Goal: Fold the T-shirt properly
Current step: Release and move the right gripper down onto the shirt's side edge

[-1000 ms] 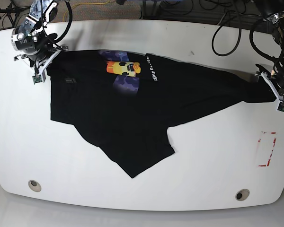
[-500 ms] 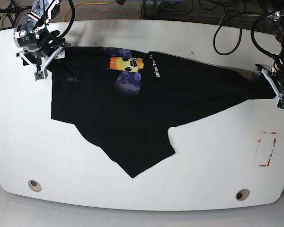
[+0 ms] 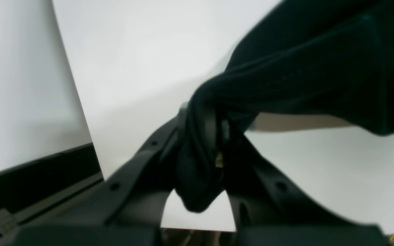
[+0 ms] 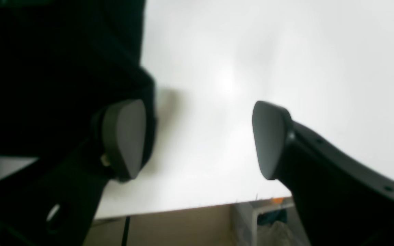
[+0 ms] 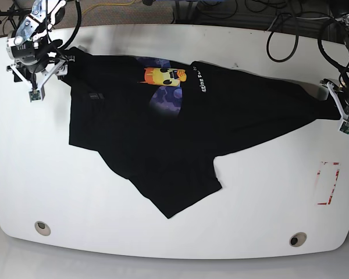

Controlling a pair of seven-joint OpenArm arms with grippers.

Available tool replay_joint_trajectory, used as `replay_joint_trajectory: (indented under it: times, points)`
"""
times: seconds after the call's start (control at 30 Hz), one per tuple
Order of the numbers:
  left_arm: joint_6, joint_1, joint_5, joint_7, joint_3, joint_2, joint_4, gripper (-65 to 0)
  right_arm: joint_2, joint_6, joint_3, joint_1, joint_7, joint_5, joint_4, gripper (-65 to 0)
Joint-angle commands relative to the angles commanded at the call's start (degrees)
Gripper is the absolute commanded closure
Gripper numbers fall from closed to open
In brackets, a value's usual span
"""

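The black T-shirt (image 5: 180,133) lies spread across the white table (image 5: 250,203). Its yellow emoji face (image 5: 163,75) and white lettering (image 5: 199,78) sit near the far edge, and one sleeve points toward the front. At the right side my left gripper (image 5: 333,107) is shut on the shirt's stretched corner. The left wrist view shows black cloth (image 3: 320,68) bunched between that gripper's (image 3: 214,136) fingers. My right gripper (image 5: 46,72) stands open at the shirt's far-left corner. In the right wrist view, cloth (image 4: 46,68) lies beside the outer side of one finger (image 4: 125,136), and only bare table shows in the gap of the gripper (image 4: 197,136).
A red-marked rectangle (image 5: 327,183) is on the table at the right. Two round holes (image 5: 42,228) (image 5: 298,239) sit near the front edge. Cables (image 5: 279,35) run along the far side, and the table's edge is close under both grippers.
The T-shirt has slid to the right and toward the far edge. My right gripper has moved left to the shirt's corner edge. The left gripper has drawn slightly right, still holding.
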Motion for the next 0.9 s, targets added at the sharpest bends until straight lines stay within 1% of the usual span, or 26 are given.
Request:
replay_joint_trajectory:
  times: [0.13, 0.37, 0.43, 0.5, 0.6, 0.63, 0.77, 0.83, 0.9]
  points:
    - [0.0, 0.0, 0.0, 0.0, 0.0, 0.2, 0.0, -2.1, 0.0, 0.00, 0.0, 5.1, 0.0, -0.4, -1.1, -46.6]
    - [0.0, -0.1, 0.0, 0.0, 0.0, 0.3, 0.0, -2.1, 0.4, 0.00, -0.5, 16.1, -0.1, -0.4, -10.0, -46.6]
    - [0.0, -0.1, 0.0, 0.0, 0.0, 0.3, 0.0, -1.9, 0.7, 0.00, -2.6, 18.7, 0.0, -0.4, -13.5, -46.6]
    - [0.0, 0.0, 0.0, 0.1, 0.0, 0.3, 0.0, -1.9, 2.2, 0.00, -6.0, 21.3, 0.4, -0.5, -17.6, -46.6]
    - [0.0, 0.0, 0.0, 0.1, 0.0, 0.3, 0.1, -1.9, 3.0, 0.00, -9.8, 23.8, 2.6, -0.4, -22.1, -46.6]
    - [0.0, 0.0, 0.0, 0.1, 0.0, 0.3, 0.1, -1.9, 3.1, 0.00, -11.3, 25.1, 4.3, -0.5, -24.4, -46.6]
    - [0.0, 0.0, 0.0, 0.1, 0.0, 0.3, 0.1, -1.8, 3.3, 0.00, -13.4, 28.2, 7.6, -0.5, -30.2, -46.6]
    - [0.0, 0.0, 0.0, 0.1, 0.0, 0.3, 0.1, -1.8, 3.3, 0.00, -13.9, 30.2, 9.4, -0.5, -34.5, -46.6]
    - [0.0, 0.0, 0.0, 0.1, 0.0, 0.4, 0.1, -1.8, 4.0, 0.00, -14.6, 32.0, 11.8, -0.5, -38.3, -46.6]
